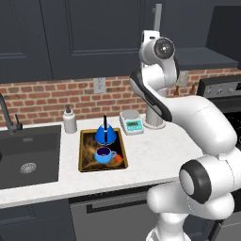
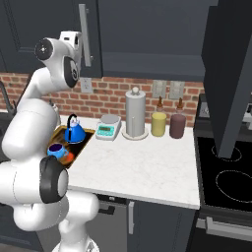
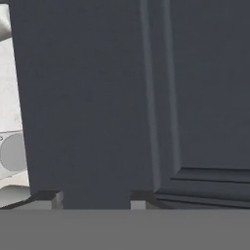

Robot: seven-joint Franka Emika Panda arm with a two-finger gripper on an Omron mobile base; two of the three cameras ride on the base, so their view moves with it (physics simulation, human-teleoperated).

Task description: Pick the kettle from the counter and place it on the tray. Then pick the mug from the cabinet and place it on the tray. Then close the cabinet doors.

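Note:
The blue kettle (image 1: pixel 105 135) and the small blue mug (image 1: pixel 103 154) both stand on the dark gold-rimmed tray (image 1: pixel 83 157) on the white counter (image 1: pixel 150 157); they also show as kettle (image 2: pixel 74 132) and mug (image 2: pixel 56 149). My arm is raised to the upper cabinet. In the hand view my gripper (image 3: pixel 93 199) is open, its fingertips (image 3: pixel 49 197) close against a charcoal door panel (image 3: pixel 97 97). The left cabinet door's silver handle (image 2: pixel 84 34) is right beside my hand. The right cabinet door (image 2: pixel 229 74) stands wide open over the stove. The cabinet's inner shelf (image 1: pixel 202 59) shows.
A dark sink (image 1: pixel 28 155) lies left of the tray, with a soap dispenser (image 1: pixel 70 120) behind. A kitchen scale (image 2: pixel 109 128), paper towel roll (image 2: pixel 135 114), yellow canister (image 2: pixel 158 124) and maroon canister (image 2: pixel 177 125) line the brick wall. A black stove (image 2: pixel 226 182) is on the right.

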